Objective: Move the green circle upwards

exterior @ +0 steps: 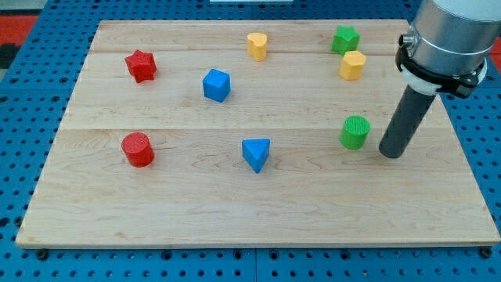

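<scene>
The green circle [355, 131], a short green cylinder, stands upright on the wooden board [156, 211] at the right of the middle. My tip [391, 153] rests on the board just to the right of it and slightly lower in the view, with a narrow gap between them. The dark rod rises from the tip towards the view's top right.
A green star-like block [344, 38] and a yellow block [352, 65] lie above the green circle near the top edge. Another yellow block [257, 45], a blue cube [216, 84], a blue triangle [256, 153], a red star [141, 65] and a red cylinder [138, 149] lie further left.
</scene>
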